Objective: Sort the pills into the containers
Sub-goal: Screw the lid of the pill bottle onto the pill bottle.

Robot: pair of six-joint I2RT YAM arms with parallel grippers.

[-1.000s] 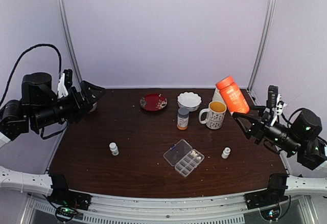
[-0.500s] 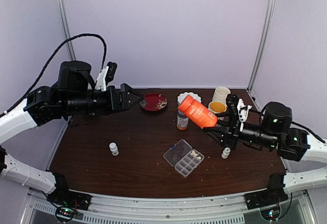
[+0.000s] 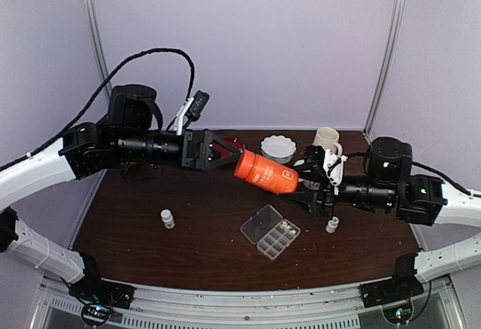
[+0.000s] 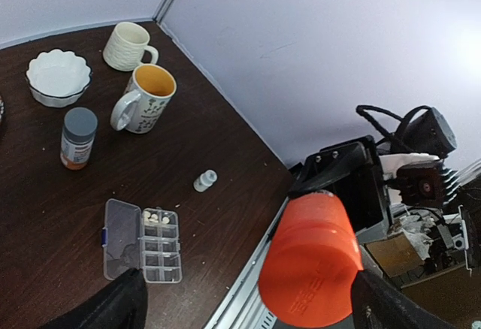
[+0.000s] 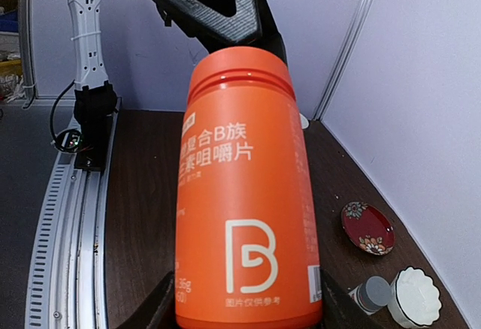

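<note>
The table (image 3: 188, 231) is dark brown. Above it, the left gripper (image 3: 225, 152) has its fingers (image 4: 113, 310) spread wide and nothing clamped between them. The right gripper (image 3: 307, 184) grips the base of the orange bottle (image 3: 265, 173) between its fingers (image 5: 160, 308), holding it tilted in the air.

The bottle's cap end points at the left fingers and sits just in front of them, in line with the gap. I cannot tell whether it touches them.

A cream mug (image 4: 129, 43) and a yellow-lined mug (image 4: 143, 96) stand side by side behind the right fingers. A white bowl (image 3: 278, 147) stands behind the bottle. A red plate (image 5: 367, 227) lies behind the left fingers.

The box (image 3: 270, 233) lies on the table, lid open flat, below the bottle and apart from both sets of fingers. An amber bottle (image 4: 78, 137) stands upright between the box and the bowl.

One white vial (image 3: 331, 225) stands under the right fingers, just beside the box. Another vial (image 3: 167, 218) is well apart from the left fingers.

The pills (image 4: 154, 216) lie in the box's end compartments, far from either gripper.
</note>
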